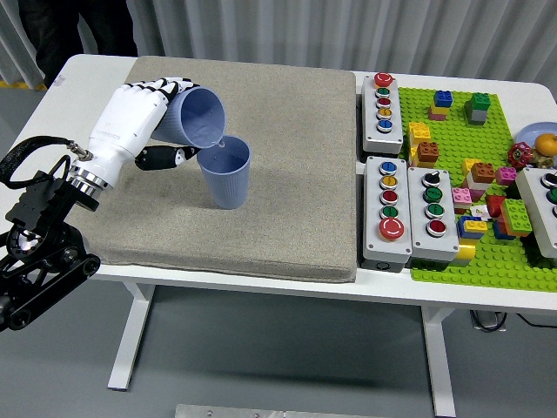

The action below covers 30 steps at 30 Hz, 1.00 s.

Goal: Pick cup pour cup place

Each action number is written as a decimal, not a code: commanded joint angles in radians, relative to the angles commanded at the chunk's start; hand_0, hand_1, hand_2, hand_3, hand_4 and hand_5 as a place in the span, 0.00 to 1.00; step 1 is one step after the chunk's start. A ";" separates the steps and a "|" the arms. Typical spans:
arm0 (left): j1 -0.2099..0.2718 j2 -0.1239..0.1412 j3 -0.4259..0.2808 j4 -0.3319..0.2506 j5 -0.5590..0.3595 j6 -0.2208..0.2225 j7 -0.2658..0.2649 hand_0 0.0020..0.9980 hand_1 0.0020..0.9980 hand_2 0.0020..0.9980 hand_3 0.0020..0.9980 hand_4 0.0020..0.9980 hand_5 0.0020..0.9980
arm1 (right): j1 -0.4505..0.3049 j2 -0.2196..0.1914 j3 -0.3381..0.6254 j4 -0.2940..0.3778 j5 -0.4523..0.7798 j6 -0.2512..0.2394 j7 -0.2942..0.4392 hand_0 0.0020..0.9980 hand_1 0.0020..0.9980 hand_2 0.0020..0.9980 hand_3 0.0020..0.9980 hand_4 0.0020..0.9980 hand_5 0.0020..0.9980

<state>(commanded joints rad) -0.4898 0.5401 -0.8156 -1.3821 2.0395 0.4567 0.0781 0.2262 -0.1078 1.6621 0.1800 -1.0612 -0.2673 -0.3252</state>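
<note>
My left hand (157, 122) is shut on a blue ribbed cup (197, 119). It holds the cup tilted steeply on its side, with the mouth facing right and down. The cup's lower rim is just over the rim of a second blue ribbed cup (226, 173), which stands upright on the grey mat (287, 200). A small bit of something pale shows at the lip where the two rims meet. The right arm is out of view.
Grey button boxes (383, 103) (389, 212) (431, 213) sit right of the mat. A green baseplate (487, 252) with several coloured bricks lies at the far right. A person's dark legs (78, 30) show at the top left, behind the table.
</note>
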 joint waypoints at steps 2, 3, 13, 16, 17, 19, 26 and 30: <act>-0.006 0.005 0.007 -0.002 0.021 -0.003 0.006 0.53 0.58 0.85 0.71 0.74 0.13 | 0.000 0.000 0.000 0.000 0.000 0.000 0.000 0.70 0.63 0.56 0.56 0.00 0.00; -0.009 0.008 0.012 -0.004 0.043 -0.006 0.011 0.53 0.58 0.85 0.71 0.74 0.13 | 0.000 0.000 0.000 0.000 0.000 0.000 0.000 0.70 0.63 0.56 0.56 0.00 0.00; -0.039 0.025 0.047 -0.002 0.069 -0.016 0.022 0.53 0.58 0.84 0.71 0.74 0.14 | 0.002 0.000 0.002 0.000 -0.002 0.000 -0.001 0.70 0.63 0.56 0.56 0.00 0.00; -0.049 0.030 0.060 0.000 0.076 -0.014 0.025 0.53 0.58 0.84 0.71 0.74 0.14 | 0.003 -0.001 0.000 0.000 0.002 0.000 0.000 0.70 0.63 0.56 0.56 0.00 0.00; -0.053 0.031 0.064 0.002 0.077 -0.012 0.026 0.53 0.58 0.84 0.71 0.74 0.14 | 0.003 -0.001 0.000 0.000 0.002 0.000 0.000 0.70 0.63 0.56 0.56 0.00 0.00; -0.055 0.032 0.066 0.003 0.078 -0.011 0.027 0.52 0.57 0.83 0.70 0.73 0.14 | 0.003 -0.001 -0.001 0.000 0.003 0.000 0.000 0.70 0.63 0.56 0.56 0.00 0.00; -0.077 0.046 0.094 0.023 0.078 -0.012 0.026 0.52 0.57 0.83 0.70 0.73 0.14 | 0.005 -0.001 -0.003 0.000 0.007 -0.001 0.001 0.70 0.63 0.56 0.56 0.00 0.00; -0.079 0.046 0.096 0.028 0.077 -0.011 0.026 0.52 0.57 0.83 0.70 0.73 0.14 | 0.004 -0.001 -0.003 0.000 0.006 -0.001 0.000 0.70 0.63 0.56 0.56 0.00 0.00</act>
<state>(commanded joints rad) -0.5687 0.5864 -0.7194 -1.3546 2.1164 0.4462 0.1042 0.2306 -0.1086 1.6595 0.1800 -1.0552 -0.2683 -0.3247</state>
